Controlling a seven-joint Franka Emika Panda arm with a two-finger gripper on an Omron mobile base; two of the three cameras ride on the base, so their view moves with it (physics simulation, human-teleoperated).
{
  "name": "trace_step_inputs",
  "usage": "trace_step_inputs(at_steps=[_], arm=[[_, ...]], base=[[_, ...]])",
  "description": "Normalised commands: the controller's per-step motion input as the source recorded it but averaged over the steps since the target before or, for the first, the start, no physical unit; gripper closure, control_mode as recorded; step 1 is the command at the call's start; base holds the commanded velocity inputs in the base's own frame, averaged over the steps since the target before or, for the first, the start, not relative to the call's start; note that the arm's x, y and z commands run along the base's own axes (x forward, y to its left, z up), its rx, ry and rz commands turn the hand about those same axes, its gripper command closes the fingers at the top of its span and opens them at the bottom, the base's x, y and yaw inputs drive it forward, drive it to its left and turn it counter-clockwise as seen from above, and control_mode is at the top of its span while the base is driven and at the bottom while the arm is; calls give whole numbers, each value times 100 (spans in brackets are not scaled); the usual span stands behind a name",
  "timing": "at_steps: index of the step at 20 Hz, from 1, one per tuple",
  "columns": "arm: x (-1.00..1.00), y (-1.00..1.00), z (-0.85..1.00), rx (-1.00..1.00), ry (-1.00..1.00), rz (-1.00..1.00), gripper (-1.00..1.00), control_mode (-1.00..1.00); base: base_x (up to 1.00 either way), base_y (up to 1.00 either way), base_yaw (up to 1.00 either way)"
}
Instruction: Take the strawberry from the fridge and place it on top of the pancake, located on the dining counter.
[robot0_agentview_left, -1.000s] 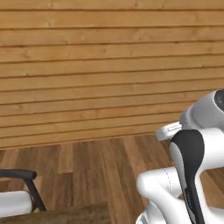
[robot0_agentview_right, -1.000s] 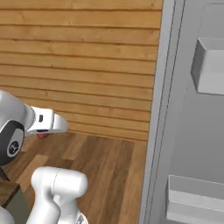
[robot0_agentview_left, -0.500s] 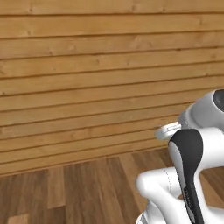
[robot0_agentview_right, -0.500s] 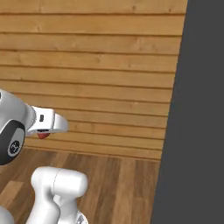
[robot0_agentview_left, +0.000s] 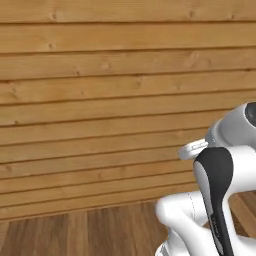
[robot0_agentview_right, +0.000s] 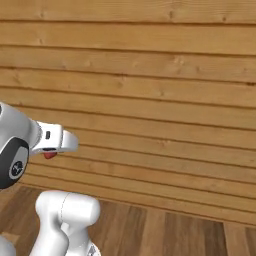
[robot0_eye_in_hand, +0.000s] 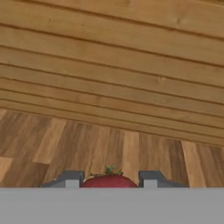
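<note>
The red strawberry (robot0_eye_in_hand: 109, 180) with a small green top sits between my two dark fingertips (robot0_eye_in_hand: 69, 178) at the bottom of the hand view, and my gripper (robot0_eye_in_hand: 109, 181) is shut on it. From the right base view, the strawberry (robot0_agentview_right: 49, 154) peeks out red under my white hand (robot0_agentview_right: 55, 140), held up in the air in front of a wooden plank wall. In the left base view my white hand (robot0_agentview_left: 194, 149) shows past the dark elbow joint. The fridge, the pancake and the dining counter are out of view.
A horizontal wooden plank wall (robot0_agentview_right: 150, 100) spans the background in all views. Wood-plank floor (robot0_eye_in_hand: 109, 144) lies below it. My own white arm base (robot0_agentview_right: 65, 220) rises at the lower left of the right base view.
The whole scene has slid across both base views: the fridge door left the right base view and the stool left the left one. The strawberry stays in my shut gripper.
</note>
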Motion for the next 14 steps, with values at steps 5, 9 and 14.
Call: trace_step_inputs(at_steps=[5,9,14], arm=[[0,0,0,0,0,0,100,100],[0,0,0,0,0,0,100,100],[0,0,0,0,0,0,100,100]], base=[[100,97,31],[91,44,68],[63,0,91]])
